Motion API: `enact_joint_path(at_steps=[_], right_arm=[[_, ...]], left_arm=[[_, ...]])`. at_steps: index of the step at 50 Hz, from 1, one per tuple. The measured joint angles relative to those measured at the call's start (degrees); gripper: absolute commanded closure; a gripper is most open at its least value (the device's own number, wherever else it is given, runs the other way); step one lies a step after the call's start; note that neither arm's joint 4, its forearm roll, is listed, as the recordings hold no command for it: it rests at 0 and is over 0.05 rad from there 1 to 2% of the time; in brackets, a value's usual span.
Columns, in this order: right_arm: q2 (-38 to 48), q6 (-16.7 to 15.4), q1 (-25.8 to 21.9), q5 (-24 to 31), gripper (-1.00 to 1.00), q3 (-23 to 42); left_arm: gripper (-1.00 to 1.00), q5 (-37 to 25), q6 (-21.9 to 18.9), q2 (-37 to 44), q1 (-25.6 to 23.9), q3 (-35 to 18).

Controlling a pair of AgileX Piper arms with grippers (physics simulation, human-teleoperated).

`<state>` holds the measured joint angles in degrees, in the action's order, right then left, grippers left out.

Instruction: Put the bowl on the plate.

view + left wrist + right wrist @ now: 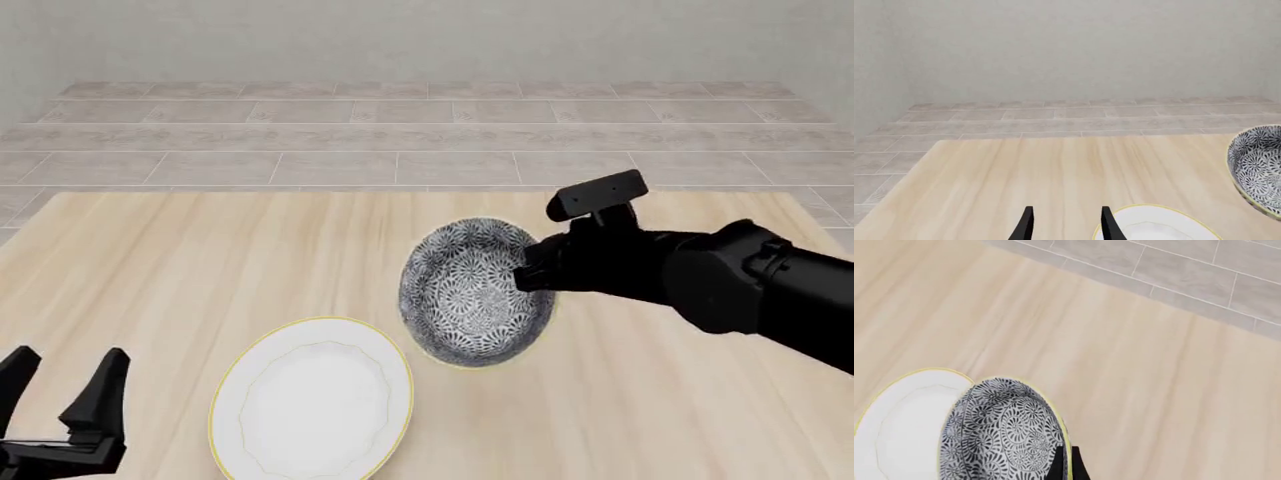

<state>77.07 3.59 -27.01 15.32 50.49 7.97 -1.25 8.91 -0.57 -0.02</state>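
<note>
Over wooden table (200, 260), right claw (523, 270) pinches tilted bowl (470, 290) beside plate (314, 400); left claw (60, 385) spread.

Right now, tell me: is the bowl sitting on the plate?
No, the bowl hangs tilted in the right claw, beside the plate.

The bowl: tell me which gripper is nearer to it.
Right. The right gripper grips the bowl at its rim; the left gripper sits open at the table's near left, beyond the plate.

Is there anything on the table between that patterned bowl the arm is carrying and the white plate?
Nothing visible: the right gripper holds the grey-and-white floral bowl tilted, beside the white yellow-rimmed plate, with only bare wooden table around them.
</note>
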Motion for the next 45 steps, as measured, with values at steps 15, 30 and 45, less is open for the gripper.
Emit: enact_joint_path(at_steps=[15,30,45], right_arm=[[2.40,2.34,-3.81,0.72,1.00,3.18],[4.62,4.04,-7.34,0.74,1.00,5.77],[7.17,5.62,-10.82,0.29,1.00,7.90]], left_arm=[[-1.00,1.09,0.03,0.80,-0.01,0.00],[-1.00,1.96,-0.13,1.38,-0.17,0.00],[-1.00,2.33,-0.25,1.53,-0.31,0.00]])
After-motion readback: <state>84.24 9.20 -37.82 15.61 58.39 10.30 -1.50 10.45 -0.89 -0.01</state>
